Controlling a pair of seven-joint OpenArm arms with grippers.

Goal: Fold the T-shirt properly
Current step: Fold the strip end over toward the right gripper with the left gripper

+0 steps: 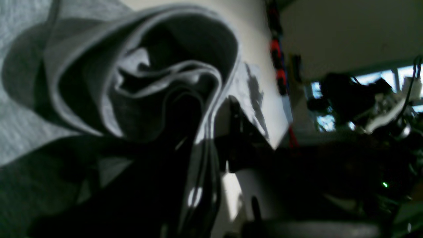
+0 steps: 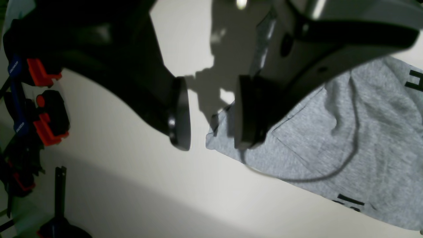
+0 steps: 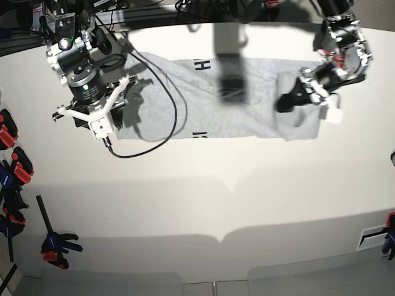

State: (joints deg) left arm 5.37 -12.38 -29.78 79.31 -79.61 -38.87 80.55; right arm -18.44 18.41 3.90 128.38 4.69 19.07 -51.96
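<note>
White surface [image 3: 203,185]. Red-and-black clamps [image 3: 9,154] lie at its edge, well apart from the right gripper [image 2: 211,114]. Black cable [image 3: 166,117] loops beside that gripper.

bare table [image 3: 203,197] below the t-shirt [image 3: 203,98]; clamps [image 3: 12,166] crowd its left edge.

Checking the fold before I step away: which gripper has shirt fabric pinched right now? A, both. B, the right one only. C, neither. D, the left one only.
D: the left gripper is shut on bunched folds of the T-shirt, while the right gripper stands open over the shirt's corner with nothing between its pads.
</note>
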